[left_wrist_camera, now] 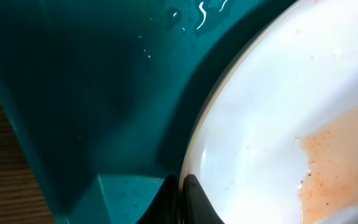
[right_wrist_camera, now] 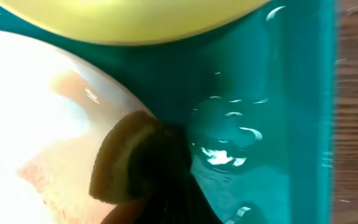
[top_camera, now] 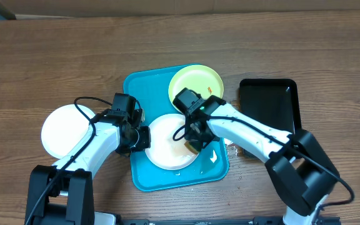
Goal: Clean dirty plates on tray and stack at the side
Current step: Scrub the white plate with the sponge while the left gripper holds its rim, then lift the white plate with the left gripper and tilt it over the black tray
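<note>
The turquoise tray [top_camera: 144, 87] holds a green-rimmed plate [top_camera: 195, 84] at its far right and a white plate [top_camera: 166, 147] in the middle. The white plate has a pale orange smear [left_wrist_camera: 340, 162]. My left gripper [top_camera: 144, 137] is shut on the white plate's left rim [left_wrist_camera: 191, 155]. My right gripper [top_camera: 194, 142] is shut on a brown sponge [right_wrist_camera: 120, 165] pressed on the white plate's right side [right_wrist_camera: 36, 106]. The sponge sits beside the green plate [right_wrist_camera: 129, 18]. Another white plate [top_camera: 64, 131] lies on the table left of the tray.
A smaller black tray [top_camera: 267, 103] lies right of the turquoise tray. Water drops lie on the turquoise tray's floor [right_wrist_camera: 229, 149] and on the wood by its right edge [top_camera: 233, 150]. The tray's wall [left_wrist_camera: 92, 81] rises just left of my left fingers.
</note>
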Robot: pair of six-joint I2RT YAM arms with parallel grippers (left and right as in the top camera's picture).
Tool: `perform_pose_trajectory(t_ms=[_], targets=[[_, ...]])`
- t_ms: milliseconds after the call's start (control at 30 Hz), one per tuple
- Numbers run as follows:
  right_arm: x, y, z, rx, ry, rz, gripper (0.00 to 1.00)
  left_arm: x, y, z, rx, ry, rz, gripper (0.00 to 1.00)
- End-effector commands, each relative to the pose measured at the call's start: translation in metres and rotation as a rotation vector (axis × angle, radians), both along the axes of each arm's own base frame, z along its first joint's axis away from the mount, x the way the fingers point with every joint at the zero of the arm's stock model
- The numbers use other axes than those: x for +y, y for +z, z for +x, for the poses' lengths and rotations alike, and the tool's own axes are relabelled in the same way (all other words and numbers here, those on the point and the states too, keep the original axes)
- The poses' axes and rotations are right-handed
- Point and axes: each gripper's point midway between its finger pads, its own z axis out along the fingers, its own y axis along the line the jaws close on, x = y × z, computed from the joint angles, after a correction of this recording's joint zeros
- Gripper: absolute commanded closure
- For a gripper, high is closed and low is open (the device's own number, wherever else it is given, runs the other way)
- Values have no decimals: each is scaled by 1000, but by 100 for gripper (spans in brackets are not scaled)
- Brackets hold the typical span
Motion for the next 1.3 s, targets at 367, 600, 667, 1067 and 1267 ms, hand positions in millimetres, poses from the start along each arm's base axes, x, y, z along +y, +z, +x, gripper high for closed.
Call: perform_pose_trajectory(t_ms=[367,600,667,1067,1267], targets=[[-112,88,46,-171,-214,-24,96,27,-10,-9,36,32,130,96],[-190,67,47,-80,-346,-34,96,20,-8,-10,42,2,85,96],[-205,50,41,-55,-384,-31,96,19,-5,-9,41,-7,85,96],[-227,36,40,-77,-457,24,66,15,29,13,15,-48,80,96],[-225,116,55,-219,-394,82,46,3,47,21,0,-81,31,96]])
